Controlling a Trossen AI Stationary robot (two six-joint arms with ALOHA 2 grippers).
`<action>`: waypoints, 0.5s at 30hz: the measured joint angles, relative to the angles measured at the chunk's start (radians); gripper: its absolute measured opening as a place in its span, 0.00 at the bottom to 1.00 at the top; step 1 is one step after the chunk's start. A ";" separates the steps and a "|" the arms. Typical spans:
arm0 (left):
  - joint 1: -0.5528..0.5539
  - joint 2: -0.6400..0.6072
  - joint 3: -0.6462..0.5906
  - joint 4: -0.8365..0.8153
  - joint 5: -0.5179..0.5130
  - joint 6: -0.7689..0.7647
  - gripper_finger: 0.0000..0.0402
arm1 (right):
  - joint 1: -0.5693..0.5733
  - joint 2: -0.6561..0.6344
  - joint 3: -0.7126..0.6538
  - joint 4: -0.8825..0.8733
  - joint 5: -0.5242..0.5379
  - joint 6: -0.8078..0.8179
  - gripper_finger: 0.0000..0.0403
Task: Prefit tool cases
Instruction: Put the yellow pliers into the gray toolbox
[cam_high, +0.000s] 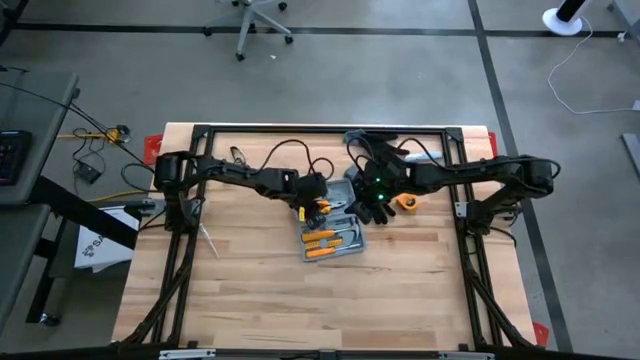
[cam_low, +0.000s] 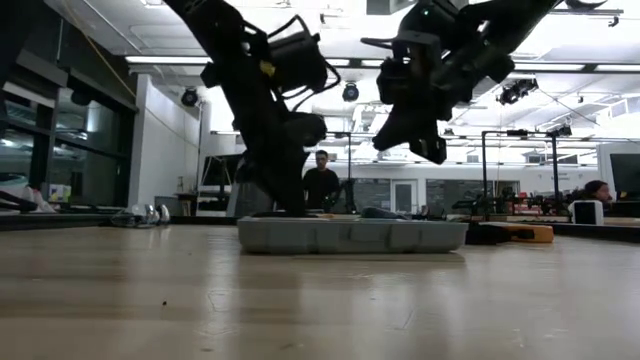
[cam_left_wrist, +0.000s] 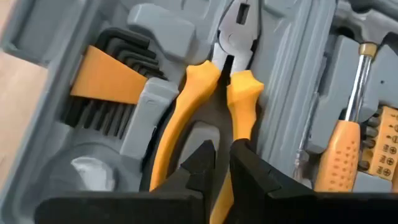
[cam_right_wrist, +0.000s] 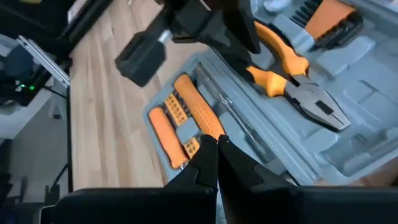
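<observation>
The grey-blue tool case (cam_high: 340, 240) lies open and flat in the middle of the table, also in the low view (cam_low: 350, 236). Its moulded tray (cam_left_wrist: 298, 74) holds orange-handled pliers (cam_left_wrist: 239, 37), hex keys (cam_left_wrist: 112, 81) and orange screwdrivers (cam_right_wrist: 199, 118). My left gripper (cam_left_wrist: 225, 152) reaches down into the far part of the tray, shut on the pliers. My right gripper (cam_right_wrist: 216, 149) is shut with nothing in it, and hovers above the case's right part (cam_low: 425, 140). My left gripper pinches one orange handle of the pliers (cam_left_wrist: 244, 118) between its two fingers, coming from above and pointing down. The fingers (cam_left_wrist: 202, 163) stand on either side of that handle. The pliers lie flat in their recess in the tray.
An orange-and-black object (cam_high: 407, 202) sits on the table to the right of the case, also in the low view (cam_low: 525, 233). Dark cables (cam_high: 375, 150) loop above the table toward the far edge. Bare wood spreads along the near side (cam_high: 320, 310). People (cam_low: 320, 185) are in the room behind.
</observation>
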 joint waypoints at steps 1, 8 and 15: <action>0.007 0.000 -0.001 0.000 0.022 0.000 0.09 | 0.000 0.000 0.000 0.008 -0.001 0.004 0.00; 0.013 -0.004 0.000 0.010 0.050 0.001 0.09 | 0.000 0.001 0.000 0.081 -0.005 0.043 0.00; -0.009 -0.107 -0.005 0.019 0.079 -0.008 0.09 | 0.007 0.043 0.011 0.054 0.021 0.048 0.00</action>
